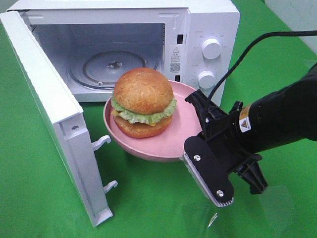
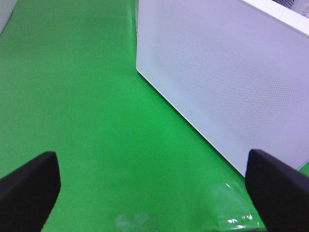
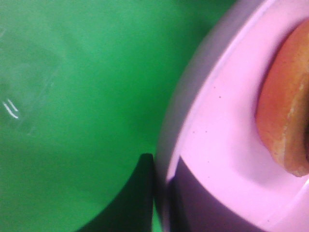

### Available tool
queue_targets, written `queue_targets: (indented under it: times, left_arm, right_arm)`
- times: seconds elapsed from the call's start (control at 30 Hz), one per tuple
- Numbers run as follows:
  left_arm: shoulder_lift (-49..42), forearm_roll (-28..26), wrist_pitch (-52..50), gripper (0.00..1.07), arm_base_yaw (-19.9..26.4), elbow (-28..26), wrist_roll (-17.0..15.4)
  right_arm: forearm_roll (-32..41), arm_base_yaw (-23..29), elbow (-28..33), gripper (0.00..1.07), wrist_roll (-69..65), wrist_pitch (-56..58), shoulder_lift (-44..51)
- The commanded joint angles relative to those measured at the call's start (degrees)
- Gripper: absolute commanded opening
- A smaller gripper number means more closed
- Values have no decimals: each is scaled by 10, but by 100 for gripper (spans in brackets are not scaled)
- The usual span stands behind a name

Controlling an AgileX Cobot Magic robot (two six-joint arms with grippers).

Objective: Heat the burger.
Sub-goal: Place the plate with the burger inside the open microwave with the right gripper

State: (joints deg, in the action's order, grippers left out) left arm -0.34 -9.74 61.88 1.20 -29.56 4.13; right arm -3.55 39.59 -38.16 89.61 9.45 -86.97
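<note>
The black right hand [image 3: 163,208] was clenched on the rim of the pink round plate [image 1: 173,141], likely so the glossy-bunned burger [image 1: 143,101] with lettuce rode on it untouched, in front of the open white microwave oven [image 1: 208,29]. The left hand [image 2: 152,188] hung released beside the oven's door [image 2: 217,72], out of the way. From above, the pinch itself was hidden.

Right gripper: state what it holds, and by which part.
The right gripper is shut on the rim of the pink plate; the burger sits on it.
</note>
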Motion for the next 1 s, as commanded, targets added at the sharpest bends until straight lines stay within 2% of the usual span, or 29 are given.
queue_targets:
  times: [0.03, 0.53, 0.6, 1.0]
  left_arm:
    - [-2, -3, -9, 98, 1, 1, 2]
    - [-2, -3, -9, 98, 1, 1, 2]
    - [-2, -3, -9, 98, 1, 1, 2]
    - [-2, -3, -9, 98, 1, 1, 2]
  right_arm:
    - [-3, -2, -28, 0, 3, -44, -9]
    - [-8, -2, -139, 0, 3, -33, -103]
    - [-8, -2, -170, 0, 3, -25, -125]
    - [-19, -2, -241, 0, -34, -6, -177]
